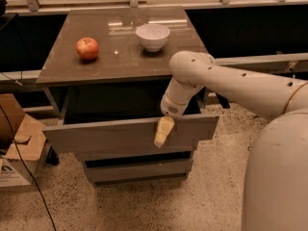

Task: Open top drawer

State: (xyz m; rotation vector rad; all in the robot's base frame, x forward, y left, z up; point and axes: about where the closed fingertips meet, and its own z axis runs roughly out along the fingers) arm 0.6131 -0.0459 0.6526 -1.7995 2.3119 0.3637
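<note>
the top drawer sits pulled out toward the near side under the table, and the gripper hangs over the top edge of its front panel, right of middle, touching it, though honestly i can't tell if it's clamped or apart.

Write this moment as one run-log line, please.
top drawer: pulled out | gripper: at its front panel's top edge | tabletop: apple, bowl
</note>
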